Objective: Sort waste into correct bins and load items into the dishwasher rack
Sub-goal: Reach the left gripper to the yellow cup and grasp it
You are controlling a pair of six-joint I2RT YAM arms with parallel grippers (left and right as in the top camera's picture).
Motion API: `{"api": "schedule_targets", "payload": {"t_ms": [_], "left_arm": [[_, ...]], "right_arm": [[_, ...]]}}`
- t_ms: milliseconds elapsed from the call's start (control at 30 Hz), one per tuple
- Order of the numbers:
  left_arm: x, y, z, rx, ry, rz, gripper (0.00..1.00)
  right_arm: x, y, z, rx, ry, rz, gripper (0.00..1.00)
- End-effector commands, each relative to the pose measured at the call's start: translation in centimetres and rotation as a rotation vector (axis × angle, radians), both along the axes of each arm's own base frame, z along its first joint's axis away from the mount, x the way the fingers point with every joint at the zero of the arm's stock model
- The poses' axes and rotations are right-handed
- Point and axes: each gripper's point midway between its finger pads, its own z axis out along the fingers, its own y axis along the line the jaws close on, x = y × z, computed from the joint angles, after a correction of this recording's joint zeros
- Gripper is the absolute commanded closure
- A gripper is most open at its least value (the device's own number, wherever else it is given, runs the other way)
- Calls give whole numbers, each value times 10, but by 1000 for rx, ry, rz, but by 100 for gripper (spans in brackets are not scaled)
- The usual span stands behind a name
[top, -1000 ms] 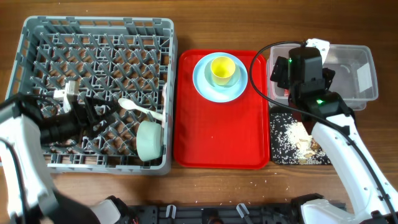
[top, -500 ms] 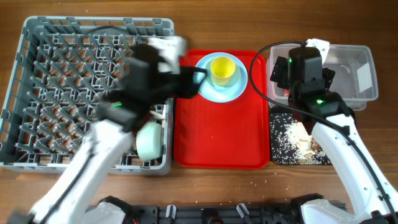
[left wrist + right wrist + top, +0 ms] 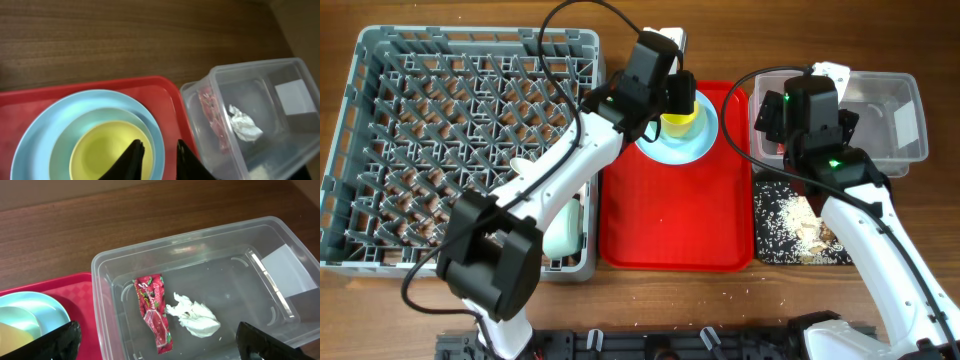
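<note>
The yellow cup (image 3: pixel 105 150) stands in a pale bowl (image 3: pixel 60 145) on the pale blue plate (image 3: pixel 670 150) at the back of the red tray. My left gripper (image 3: pixel 158 147) is above the cup (image 3: pixel 680 120). Both fingers are above it near its right rim, with a narrow gap between them. My right gripper (image 3: pixel 160 342) hangs wide open over the clear tub (image 3: pixel 200 232), which holds the red-and-white wrapper (image 3: pixel 155 312) and the white tissue (image 3: pixel 195 317). A mint-green bowl (image 3: pixel 563 228) sits in the grey rack (image 3: pixel 420 100), partly hidden by my left arm.
The red tray (image 3: pixel 670 220) lies between the rack and the bins. The black tray (image 3: pixel 770 250) at the front right holds rice-like crumbs and beige chunks (image 3: pixel 798 225). My left arm stretches across the rack's right side, and its cable loops above.
My left arm has swung from the rack across to the cup on the red tray, and its jaws have narrowed above the cup. The right arm has not moved.
</note>
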Motion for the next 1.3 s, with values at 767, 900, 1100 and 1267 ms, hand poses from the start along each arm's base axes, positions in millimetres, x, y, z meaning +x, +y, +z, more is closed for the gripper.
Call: {"api": "schedule_targets", "payload": {"t_ms": [767, 900, 1100, 1267], "left_arm": [[-2, -32, -10, 96, -117, -53, 66], [-3, -14, -31, 204, -85, -16, 63], [-12, -7, -62, 265, -5, -27, 64], [-17, -5, -75, 292, 31, -34, 65]], "right_arm": [[2, -3, 8, -3, -19, -11, 0], [2, -3, 8, -3, -19, -11, 0], [2, -3, 8, -3, -19, -11, 0], [2, -3, 8, -4, -19, -11, 0]]}}
